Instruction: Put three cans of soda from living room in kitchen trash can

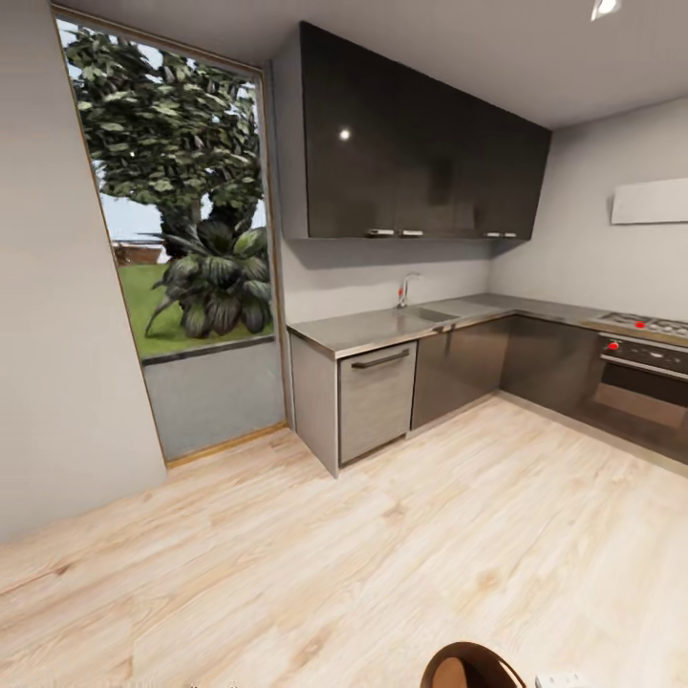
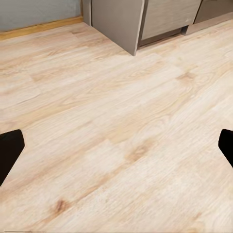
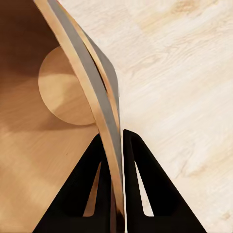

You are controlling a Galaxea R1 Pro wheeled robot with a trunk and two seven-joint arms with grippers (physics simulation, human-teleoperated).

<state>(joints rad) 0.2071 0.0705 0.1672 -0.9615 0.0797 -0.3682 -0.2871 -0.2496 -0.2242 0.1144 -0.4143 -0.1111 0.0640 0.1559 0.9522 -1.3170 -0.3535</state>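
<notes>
Gripping the wall of the trash can (image 3: 104, 121), the right gripper (image 3: 114, 145) has its two dark fingers (image 3: 90, 184) closed narrowly on the rim, one inside against the tan-brown lining and one outside against the grey skin. The bucket's round tan floor shows deep within it, and no cans can be made out inside. From the head view, part of the bucket's rim (image 1: 473, 659) sits at the lower edge of the scene, over the light wood floor (image 1: 315, 554).

Left gripper (image 2: 116, 145): fingertips (image 2: 9, 148) spread wide apart, nothing between them, pointing down at bare floorboards with the base of the counter unit just beyond.

Kitchen, relative to the L-shaped counter (image 1: 382, 330): dark wall cabinets (image 1: 420, 143) hang above it; a tap (image 1: 406, 287) stands on its far edge; an oven (image 1: 645, 377) occupies its right run; a tall glazed door (image 1: 182, 248) stands to its left. Open floor stretches broadly before the counter.
</notes>
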